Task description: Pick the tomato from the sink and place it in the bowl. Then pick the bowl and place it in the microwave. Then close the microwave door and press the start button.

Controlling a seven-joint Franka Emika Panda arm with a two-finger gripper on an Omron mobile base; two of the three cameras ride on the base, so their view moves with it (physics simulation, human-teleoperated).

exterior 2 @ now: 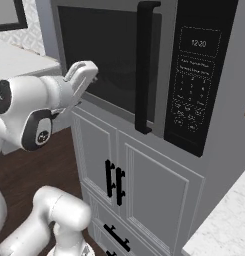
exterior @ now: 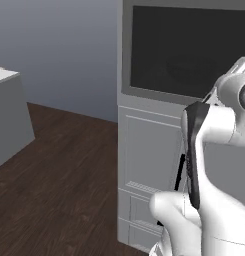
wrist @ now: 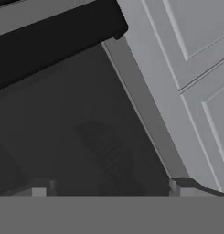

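The microwave sits built into a tall pale grey cabinet column, and its door, a grey-framed panel with an almost black glass window, lies flat against the front, shut. A long dark vertical handle runs down the door's right side, and to the right of it stands the black control panel with a small clock display and rows of faint buttons. The white arm reaches toward the lower left part of the door, its hand close to the glass near the bottom edge of the frame; in the right base view the fingers point at the window. In the hand view the two grey tips rise far apart at the bottom edge, spread wide with nothing between them, and the dark glass lies right ahead, with the grey door frame running diagonally beside it and the handle crossing the top. Below the microwave are panelled cabinet doors with short black pulls, and a drawer with a black pull lower down. A speckled pale table corner shows at the lower right of the right base view. In the left base view the door window faces a dark wooden floor.
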